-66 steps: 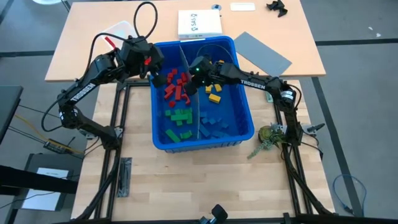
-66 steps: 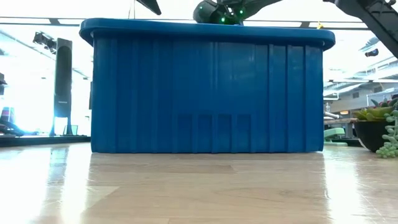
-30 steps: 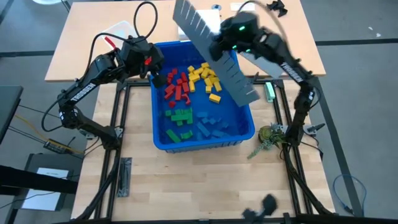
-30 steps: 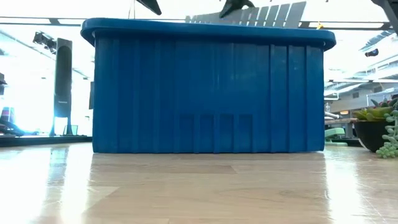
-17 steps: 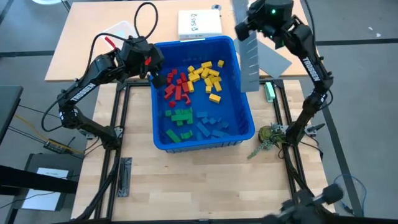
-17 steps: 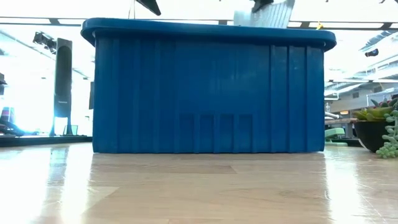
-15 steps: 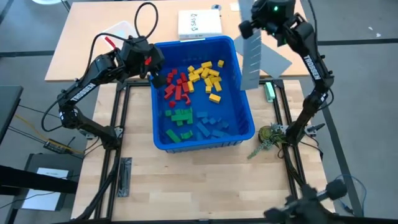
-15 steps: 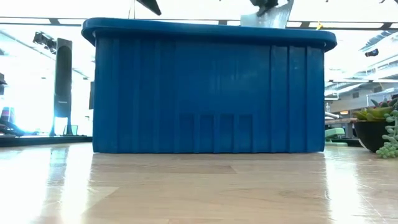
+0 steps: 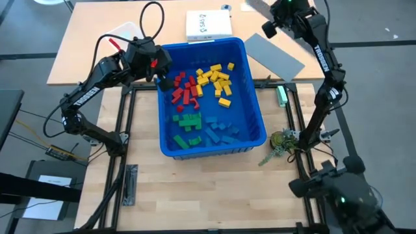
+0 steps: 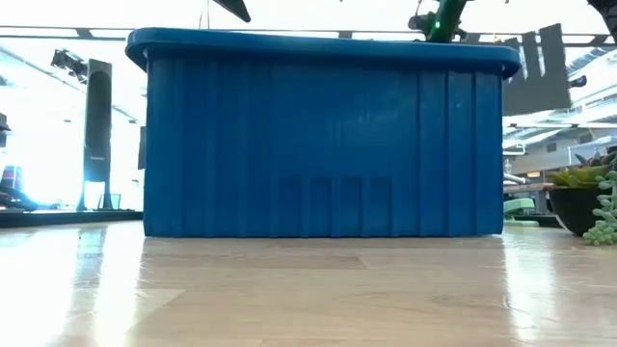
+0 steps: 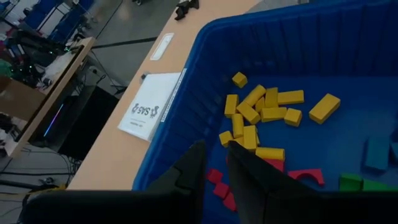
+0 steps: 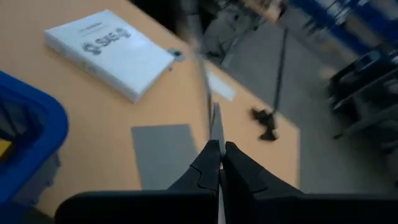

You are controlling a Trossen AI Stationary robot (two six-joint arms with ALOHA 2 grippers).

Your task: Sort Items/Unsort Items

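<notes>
High view, and the right end effector (image 9: 268,14) is up over the far surface (image 9: 117,55), well beyond the blue bin (image 9: 257,107). Its fingers are clamped tight on a grey slotted divider sheet (image 12: 211,127), gripped by its edge so the sheet hangs thin between them; the right wrist view shows that edge running straight out from the pinch. In the low view the same sheet hangs past the bin's right-hand corner, slots showing along its top. A second grey sheet (image 9: 273,54) lies flat on the surface just beside the bin, near a white booklet (image 9: 208,25), and my read is that the carried one is headed for that spot.

With no divider inside, the bin is one open tub. The toy blocks (image 9: 198,104) sit on its floor in colour clusters: red (image 9: 184,89) and yellow (image 9: 216,78) at the far end, green (image 9: 188,121) and blue (image 9: 220,130) nearer the front. Nothing walls them apart, which suits mixing them.

The left end effector (image 9: 162,79) waits at the bin's far left corner, above the red blocks, fingers only a narrow gap apart and, from its wrist view, holding nothing
</notes>
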